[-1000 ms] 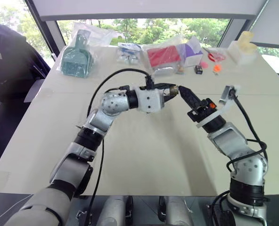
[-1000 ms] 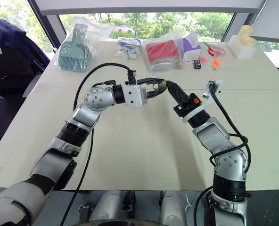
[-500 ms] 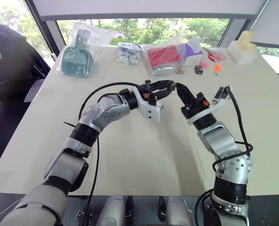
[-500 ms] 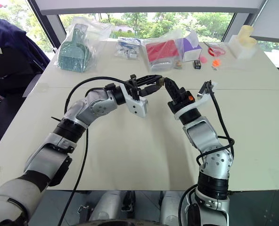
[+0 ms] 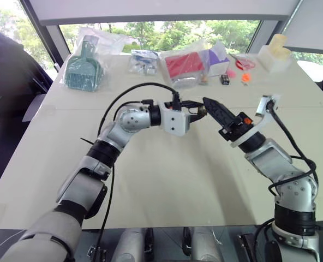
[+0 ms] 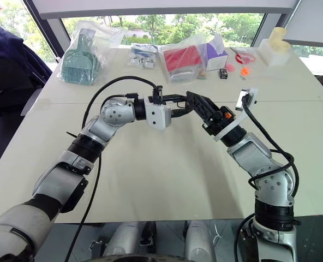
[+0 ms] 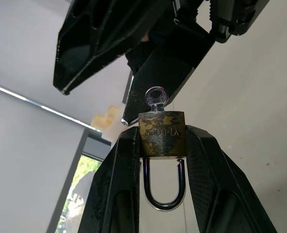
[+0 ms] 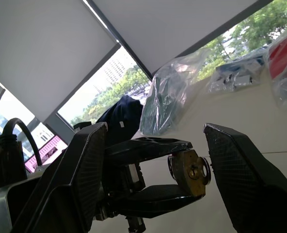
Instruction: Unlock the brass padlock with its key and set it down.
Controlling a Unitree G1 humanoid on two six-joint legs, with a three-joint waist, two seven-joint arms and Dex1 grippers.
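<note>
**Key seated in padlock, right fingers spread around it**

Landmark throughout: the small brass padlock with thin silver U-shackle (image 7: pixel 162 135), held up in the air above the middle of the wide pale table (image 5: pixel 167 180).

Along the far table edge, well beyond the padlock: a clear bag with a teal plastic comb-like tool (image 5: pixel 85 70), a clear bag with a red block inside (image 5: pixel 183 65), a white foam block (image 5: pixel 273 50), a small black box (image 5: pixel 224 79) and small orange bits (image 5: pixel 243 77).

Left gripper (image 7: pixel 162 145) reaching in level from the robot's left, two black fingers pinching the padlock body across its narrow edges, shackle lying back between the fingers, keyhole end facing outward.

Right gripper (image 8: pixel 192 170) meeting it from the robot's right, fingers spread wide, one either side of the padlock's keyhole end, no contact visible.

Tiny silvery key (image 7: pixel 155 97) standing out of the padlock's keyhole end, round bow exposed, blade seated inside. Shackle is out at one leg, so lock judged already opened.

Step in hand, by judgement: grasp padlock with the right and take it over from the left.
- Centre right fingers on the brass body, not on the bow.
- Close gently on the body.
- Keep left pinch firm until the right holds the body.
</note>
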